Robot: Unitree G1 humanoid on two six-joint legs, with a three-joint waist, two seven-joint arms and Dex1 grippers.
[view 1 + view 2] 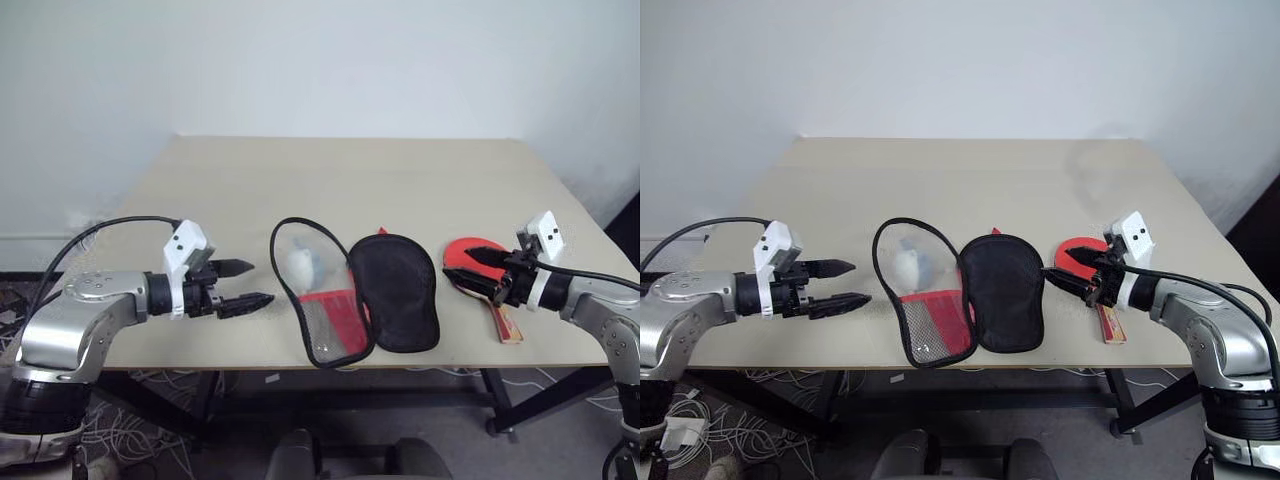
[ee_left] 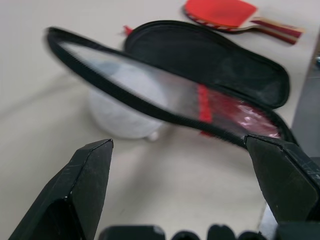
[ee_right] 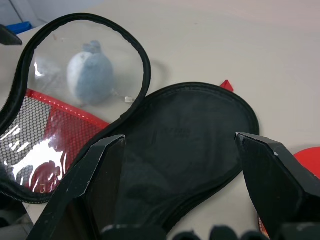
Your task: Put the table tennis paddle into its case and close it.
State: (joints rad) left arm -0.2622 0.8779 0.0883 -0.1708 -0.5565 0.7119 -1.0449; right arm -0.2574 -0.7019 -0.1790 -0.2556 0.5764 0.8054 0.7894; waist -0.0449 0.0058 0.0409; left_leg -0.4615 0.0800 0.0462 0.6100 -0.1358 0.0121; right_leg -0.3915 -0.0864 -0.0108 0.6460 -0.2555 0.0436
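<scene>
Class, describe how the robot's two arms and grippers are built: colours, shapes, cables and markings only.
Both arms have rounded silver-grey metal shells with black joint sections. Each ends in a white block at the wrist with small dark spots, then a black gripper with two pointed fingers: left gripper, right gripper. A black cable loops along each arm to the wrist.

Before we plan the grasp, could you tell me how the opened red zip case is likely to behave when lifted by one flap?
The red, black-lined fabric zip case will probably flop: its halves lie flat and splayed. The clear plastic pocket flap stands slightly raised, so it may hold some shape. It looks light, so a push would likely slide it along the table.
</scene>
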